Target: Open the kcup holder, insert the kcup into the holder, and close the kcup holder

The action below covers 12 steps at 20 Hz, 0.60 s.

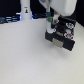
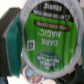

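Gripper [image 1: 50,21] pinching the kcup [image 2: 44,42], a round green pod with glossy foil lid, just above the kcup holder [image 1: 61,34]. Holder: black, boxy, drawer out, near the pale counter's [image 1: 25,55] far edge.

White table [image 1: 25,60], white robot base and dark clutter [image 1: 10,19] along its far edge
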### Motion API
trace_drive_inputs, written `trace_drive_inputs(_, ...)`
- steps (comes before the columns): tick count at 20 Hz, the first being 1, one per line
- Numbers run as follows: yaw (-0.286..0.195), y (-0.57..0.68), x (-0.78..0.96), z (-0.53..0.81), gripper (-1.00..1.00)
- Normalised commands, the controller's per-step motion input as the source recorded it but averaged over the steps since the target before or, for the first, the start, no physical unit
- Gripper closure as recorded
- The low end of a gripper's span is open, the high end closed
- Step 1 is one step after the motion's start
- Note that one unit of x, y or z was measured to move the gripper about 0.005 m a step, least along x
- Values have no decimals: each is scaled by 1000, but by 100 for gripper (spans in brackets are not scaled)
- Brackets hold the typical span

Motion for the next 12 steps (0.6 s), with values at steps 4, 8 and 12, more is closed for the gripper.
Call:
trace_drive_inputs(4, 48, 575, -77, 233, 100)
trace_drive_inputs(8, 50, 587, -46, 69, 100)
trace_drive_inputs(12, 84, 557, -39, -4, 100)
